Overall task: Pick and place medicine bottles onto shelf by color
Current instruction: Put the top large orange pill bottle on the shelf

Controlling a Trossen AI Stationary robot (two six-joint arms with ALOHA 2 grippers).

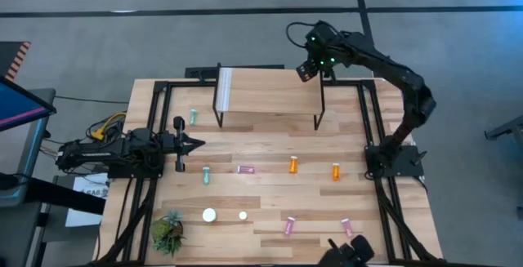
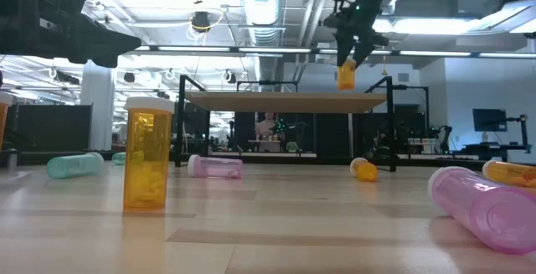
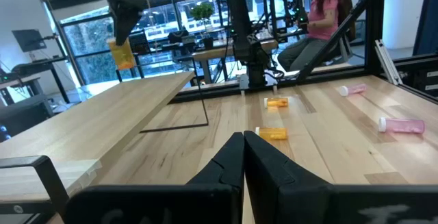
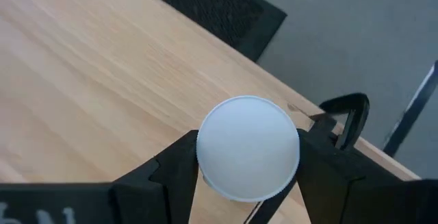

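White-capped orange bottle (image 4: 248, 157), no readable label, clamped in right gripper (image 4: 246, 176) above shelf (image 4: 102, 73); left gripper (image 3: 243, 157) together.

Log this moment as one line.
right gripper: holds orange bottle above shelf corner | left gripper: shut, waiting over table | bottle not yet placed
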